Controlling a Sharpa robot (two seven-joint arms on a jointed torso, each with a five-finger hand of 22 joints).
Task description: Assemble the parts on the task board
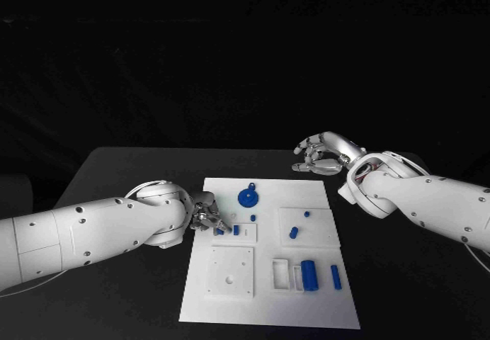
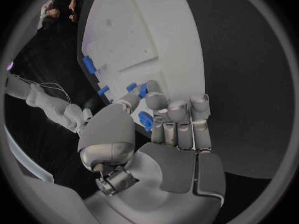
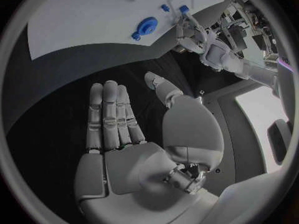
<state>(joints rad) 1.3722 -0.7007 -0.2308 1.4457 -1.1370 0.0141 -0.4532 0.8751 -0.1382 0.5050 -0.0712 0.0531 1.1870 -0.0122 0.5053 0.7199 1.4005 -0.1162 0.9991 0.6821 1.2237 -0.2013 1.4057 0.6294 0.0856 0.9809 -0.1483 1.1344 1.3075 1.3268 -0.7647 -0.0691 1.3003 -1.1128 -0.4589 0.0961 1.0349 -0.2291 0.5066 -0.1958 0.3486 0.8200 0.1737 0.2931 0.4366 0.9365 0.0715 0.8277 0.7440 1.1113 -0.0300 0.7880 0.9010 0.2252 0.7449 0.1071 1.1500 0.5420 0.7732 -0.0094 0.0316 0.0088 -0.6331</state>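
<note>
Left robot hand [image 1: 207, 216] pinches 1 blue part [image 2: 146, 120] | right robot hand [image 1: 325, 154] spread, holds nil

The white board [image 1: 268, 312] lies in the middle of the black table [image 1: 122, 166]. The left hand [image 1: 205, 216] sits at the board's left edge, with its fingers over a small blue piece [image 1: 219, 231]. That blocks the way in from that side. The right hand [image 1: 323, 154] hangs over the bare table past the board's far right corner, holding nothing, so the board's right side is open. On the board stand a round blue piece [image 1: 248, 196] near the far end, a little blue peg [image 1: 293, 231] in the middle right, and two blue bars [image 1: 309, 275] near the front. The table to the right of the board is bare.
</note>
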